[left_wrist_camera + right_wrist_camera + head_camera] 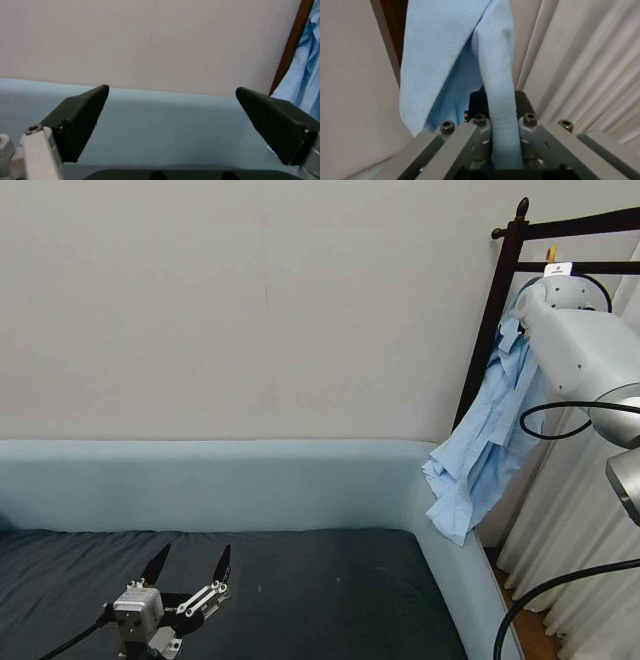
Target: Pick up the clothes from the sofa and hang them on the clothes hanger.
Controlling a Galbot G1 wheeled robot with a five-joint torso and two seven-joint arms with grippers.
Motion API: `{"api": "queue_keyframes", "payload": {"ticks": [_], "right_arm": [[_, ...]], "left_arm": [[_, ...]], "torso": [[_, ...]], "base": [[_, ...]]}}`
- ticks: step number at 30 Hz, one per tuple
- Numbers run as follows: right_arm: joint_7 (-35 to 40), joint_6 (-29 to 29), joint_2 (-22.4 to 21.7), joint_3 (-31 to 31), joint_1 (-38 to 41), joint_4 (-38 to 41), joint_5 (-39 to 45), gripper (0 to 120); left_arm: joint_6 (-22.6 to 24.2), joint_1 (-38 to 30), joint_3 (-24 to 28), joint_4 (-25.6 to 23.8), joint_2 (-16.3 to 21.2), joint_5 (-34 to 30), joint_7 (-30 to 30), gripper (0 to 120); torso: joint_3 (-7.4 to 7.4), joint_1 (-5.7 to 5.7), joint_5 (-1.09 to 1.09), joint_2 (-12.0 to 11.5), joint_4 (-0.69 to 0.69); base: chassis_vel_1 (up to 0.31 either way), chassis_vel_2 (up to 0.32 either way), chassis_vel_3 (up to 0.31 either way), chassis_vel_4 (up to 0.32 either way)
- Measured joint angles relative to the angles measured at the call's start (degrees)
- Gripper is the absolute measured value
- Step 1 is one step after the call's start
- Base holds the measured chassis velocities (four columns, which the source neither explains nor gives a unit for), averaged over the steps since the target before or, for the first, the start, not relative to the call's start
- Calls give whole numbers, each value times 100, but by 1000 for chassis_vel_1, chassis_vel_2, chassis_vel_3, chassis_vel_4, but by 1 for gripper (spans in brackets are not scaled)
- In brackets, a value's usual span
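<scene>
A light blue shirt (488,450) hangs in folds from the dark wooden clothes rack (487,320) at the right end of the sofa. My right arm is raised beside the rack's top, against the shirt's upper part. In the right wrist view my right gripper (502,107) is shut on a strip of the shirt (445,56), which runs up between the jaws past the rack post (387,41). My left gripper (195,552) hovers high over the dark seat cushion (320,580), open and holding nothing. The left wrist view has its fingers (80,116) wide apart, with the shirt (305,75) and rack post (292,41) far off.
The sofa has a pale blue backrest (200,485) and a rounded pale blue armrest (440,570) below the hanging shirt. White curtains (570,560) hang behind the rack at the right. A plain wall stands behind the sofa.
</scene>
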Motion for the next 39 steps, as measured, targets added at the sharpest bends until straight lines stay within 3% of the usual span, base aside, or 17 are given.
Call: {"api": "queue_keyframes", "payload": {"ticks": [39], "right_arm": [[2, 2, 0, -1, -1, 0, 0, 1]], "left_arm": [[5, 0, 1, 0, 0, -1, 0, 100]], "torso": [[0, 0, 0, 0, 0]], "base": [[0, 0, 0, 0]]}}
